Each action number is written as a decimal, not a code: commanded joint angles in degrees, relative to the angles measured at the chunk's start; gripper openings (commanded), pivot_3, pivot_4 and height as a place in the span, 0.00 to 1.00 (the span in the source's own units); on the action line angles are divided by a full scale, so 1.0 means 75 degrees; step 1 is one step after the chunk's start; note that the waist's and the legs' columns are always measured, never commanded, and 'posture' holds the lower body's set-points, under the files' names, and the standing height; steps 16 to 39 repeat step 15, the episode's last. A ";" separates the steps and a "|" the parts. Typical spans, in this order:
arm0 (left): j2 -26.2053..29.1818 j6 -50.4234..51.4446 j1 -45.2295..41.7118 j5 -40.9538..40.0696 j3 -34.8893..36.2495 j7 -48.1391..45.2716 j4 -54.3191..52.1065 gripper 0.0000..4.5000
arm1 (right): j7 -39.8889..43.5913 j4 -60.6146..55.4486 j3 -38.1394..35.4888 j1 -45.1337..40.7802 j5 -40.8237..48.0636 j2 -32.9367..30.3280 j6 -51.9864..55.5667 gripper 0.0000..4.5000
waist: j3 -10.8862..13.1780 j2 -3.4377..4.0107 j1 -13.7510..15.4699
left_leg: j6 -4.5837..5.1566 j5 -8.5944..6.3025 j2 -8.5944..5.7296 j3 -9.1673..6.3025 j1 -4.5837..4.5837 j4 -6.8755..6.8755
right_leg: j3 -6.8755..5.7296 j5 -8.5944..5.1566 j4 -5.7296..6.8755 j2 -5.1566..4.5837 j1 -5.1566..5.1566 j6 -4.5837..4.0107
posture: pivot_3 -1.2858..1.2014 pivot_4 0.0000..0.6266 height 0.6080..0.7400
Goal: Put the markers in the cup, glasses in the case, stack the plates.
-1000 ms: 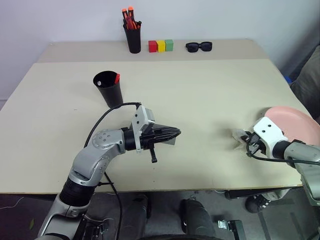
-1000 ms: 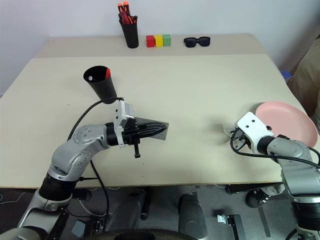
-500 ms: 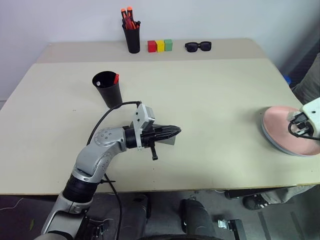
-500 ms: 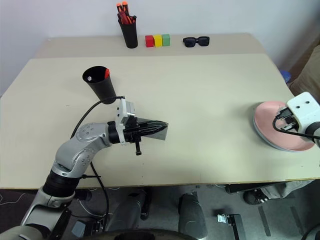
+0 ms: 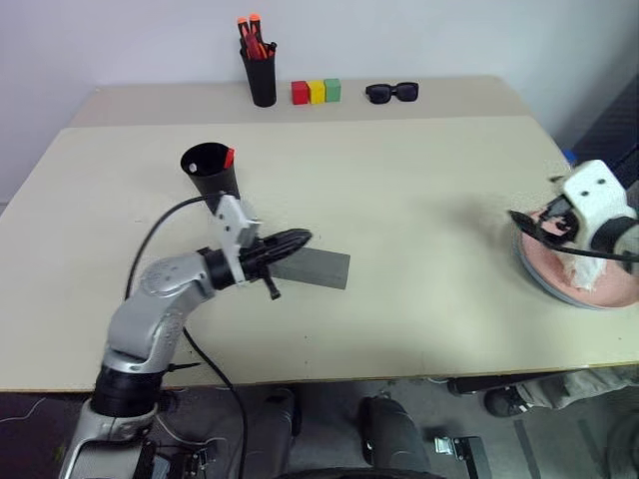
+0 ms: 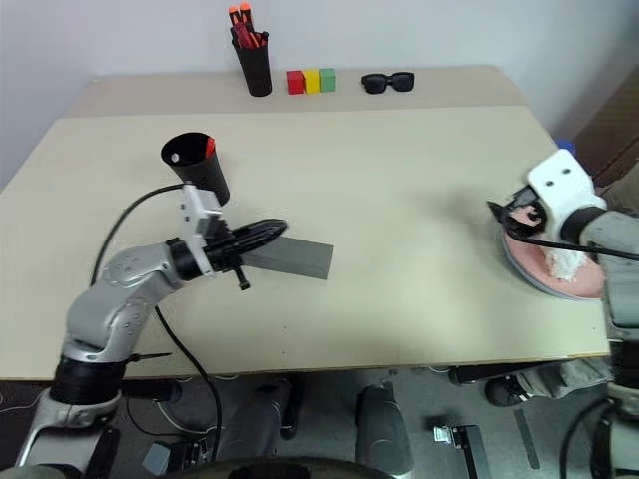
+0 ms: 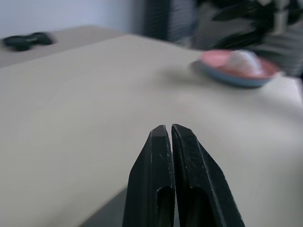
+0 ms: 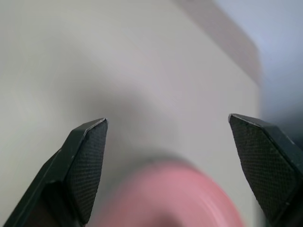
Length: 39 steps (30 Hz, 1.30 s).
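Observation:
The grey case [image 5: 318, 267] lies shut and flat on the table, left of centre. My left gripper [image 5: 300, 239] is shut on nothing, its tips [image 7: 169, 128] just over the case's left end. Behind it stands the black cup [image 5: 213, 175] with a marker's red cap [image 5: 231, 157] poking out. At the right edge the pink plate [image 5: 604, 291] sits on the blue plate [image 7: 236, 80], with a white crumpled wad [image 5: 584, 269] on it. My right gripper [image 8: 175, 137] hangs open above the plates' back-left rim. The glasses are at the back of the table.
Along the back of the table [image 5: 429, 180] stand a pen holder with orange-capped pens [image 5: 263, 75], three coloured blocks [image 5: 317, 92] and black sunglasses [image 5: 391, 93]. The plates lie close to the table's right edge.
My left gripper swung back to the left, uncovering most of the case. My right gripper rose over the plates and opened, and the white wad lies on the pink plate.

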 commanded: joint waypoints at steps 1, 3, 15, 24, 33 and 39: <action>0.0476 -0.0003 0.0724 -0.0178 0.1193 0.0255 -0.0593 0.02 | 0.0710 -0.0105 0.0185 -0.0501 0.0751 0.0273 0.0130 0.92 | 0.0002 0.0002 -0.0024 | 0.0000 0.0000 0.0000 -0.0002 0.0000 -0.0003 | 0.0000 0.0000 0.0000 0.0000 -0.0003 0.0000 | 0.52 0.24 1.00; 0.0674 -0.0002 0.1198 -0.0216 0.1786 0.0406 -0.0684 0.02 | 0.1000 0.0029 0.0377 -0.0702 0.0922 0.0424 0.0157 0.92 | 0.0002 0.0002 -0.0016 | 0.0000 0.0000 0.0000 -0.0001 -0.0001 -0.0005 | 0.0001 0.0000 -0.0001 -0.0001 -0.0006 0.0000 | 0.52 0.24 1.00; 0.0807 -0.0191 0.2031 -0.0134 0.2635 0.0950 -0.0888 0.02 | 0.1503 0.1086 0.1004 -0.1649 0.0865 0.1003 -0.0325 0.92 | 0.0002 -0.0001 0.0037 | -0.0007 -0.0005 -0.0004 0.0002 -0.0003 -0.0009 | 0.0001 0.0001 -0.0016 -0.0011 -0.0007 -0.0003 | 0.52 0.24 1.00; 0.0807 -0.0191 0.2031 -0.0134 0.2635 0.0950 -0.0888 0.02 | 0.1503 0.1086 0.1004 -0.1649 0.0865 0.1003 -0.0325 0.92 | 0.0002 -0.0001 0.0037 | -0.0007 -0.0005 -0.0004 0.0002 -0.0003 -0.0009 | 0.0001 0.0001 -0.0016 -0.0011 -0.0007 -0.0003 | 0.52 0.24 1.00; 0.0807 -0.0191 0.2031 -0.0134 0.2635 0.0950 -0.0888 0.02 | 0.1503 0.1086 0.1004 -0.1649 0.0865 0.1003 -0.0325 0.92 | 0.0002 -0.0001 0.0037 | -0.0007 -0.0005 -0.0004 0.0002 -0.0003 -0.0009 | 0.0001 0.0001 -0.0016 -0.0011 -0.0007 -0.0003 | 0.52 0.24 1.00; 0.0807 -0.0191 0.2031 -0.0134 0.2635 0.0950 -0.0888 0.02 | 0.1503 0.1086 0.1004 -0.1649 0.0865 0.1003 -0.0325 0.92 | 0.0002 -0.0001 0.0037 | -0.0007 -0.0005 -0.0004 0.0002 -0.0003 -0.0009 | 0.0001 0.0001 -0.0016 -0.0011 -0.0007 -0.0003 | 0.52 0.24 1.00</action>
